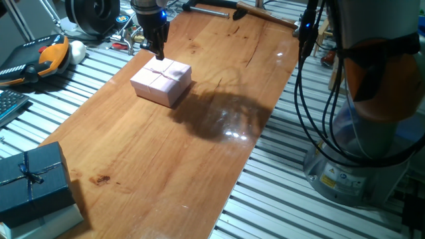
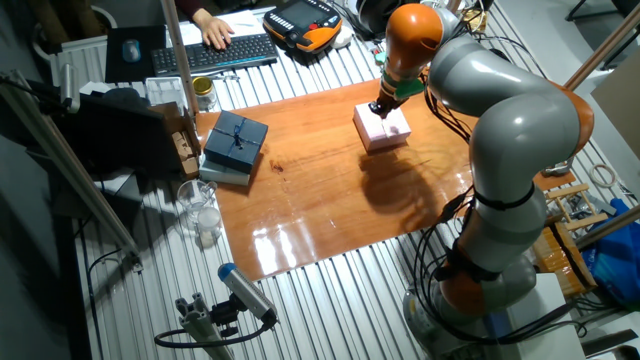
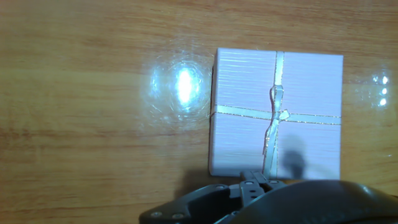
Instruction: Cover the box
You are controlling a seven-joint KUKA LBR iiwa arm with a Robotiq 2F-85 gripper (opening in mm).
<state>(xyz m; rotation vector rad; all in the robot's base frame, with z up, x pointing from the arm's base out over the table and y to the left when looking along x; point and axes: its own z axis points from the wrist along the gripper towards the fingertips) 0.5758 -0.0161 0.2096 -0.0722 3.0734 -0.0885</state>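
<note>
Arm: rounded glossy grey segments, orange joint bands, right side of frame. Base: grey cylinder bearing small yellow warning label. Black cables hanging alongside. Gripper: black, blue indicator light above.

The arm is seen reaching across from its base, bent at the elbow, with the orange wrist joint turned downward. The gripper is pointed straight down, its black fingers drawn close together. From the hand view the dark housing and the ribboned box are shown; nothing is pinched.
</note>
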